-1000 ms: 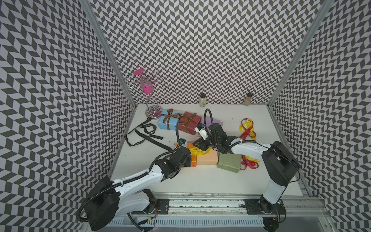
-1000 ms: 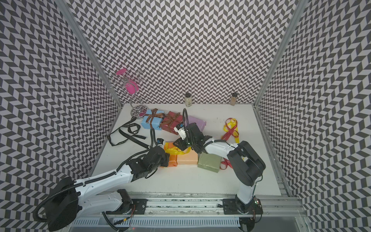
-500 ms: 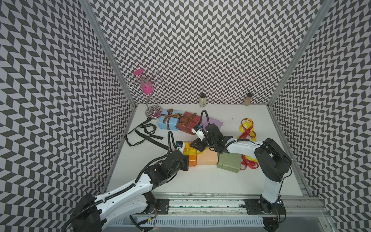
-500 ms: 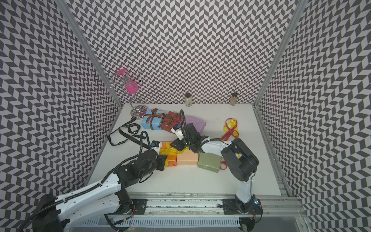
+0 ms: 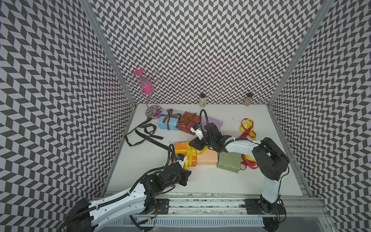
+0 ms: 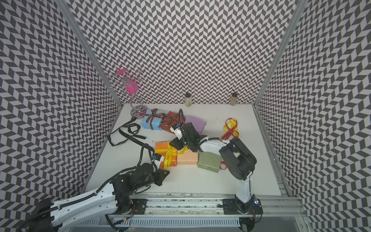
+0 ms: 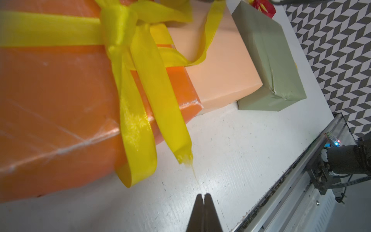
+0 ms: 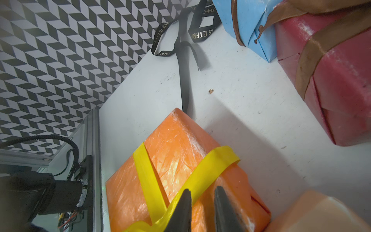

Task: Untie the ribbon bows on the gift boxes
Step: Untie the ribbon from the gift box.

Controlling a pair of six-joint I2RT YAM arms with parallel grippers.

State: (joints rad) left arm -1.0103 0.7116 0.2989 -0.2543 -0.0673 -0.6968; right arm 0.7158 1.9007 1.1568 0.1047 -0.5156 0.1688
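Observation:
The orange gift box (image 5: 181, 147) (image 8: 176, 150) lies mid-table with a yellow ribbon bow (image 5: 190, 153) (image 7: 120, 30) still knotted on it. My left gripper (image 5: 185, 177) (image 7: 203, 195) is shut and empty on bare table, a short way in front of the bow's frayed tail (image 7: 180, 148). Over the box's far end, my right gripper (image 5: 193, 143) (image 8: 201, 192) has its jaws narrowly apart, and a yellow loop (image 8: 216, 158) runs under one finger. The light blue box (image 5: 167, 121) and the dark red box (image 5: 188, 122) carry tied brown bows. The peach box (image 5: 207, 158), olive box (image 5: 228, 162) and lilac box (image 5: 212, 122) are bare.
A loose black lettered ribbon (image 5: 144, 132) lies at the left. Loose red and yellow ribbons (image 5: 247, 128) lie at the right. Two spice jars (image 5: 202, 100) (image 5: 248, 99) stand at the back wall, and a wire stand (image 5: 153, 112) in the back left corner. The metal rail (image 5: 200, 197) runs along the front.
My left gripper has shut and drawn back toward the front edge, away from the orange box, with no ribbon in it. The right gripper has shifted slightly left over the box.

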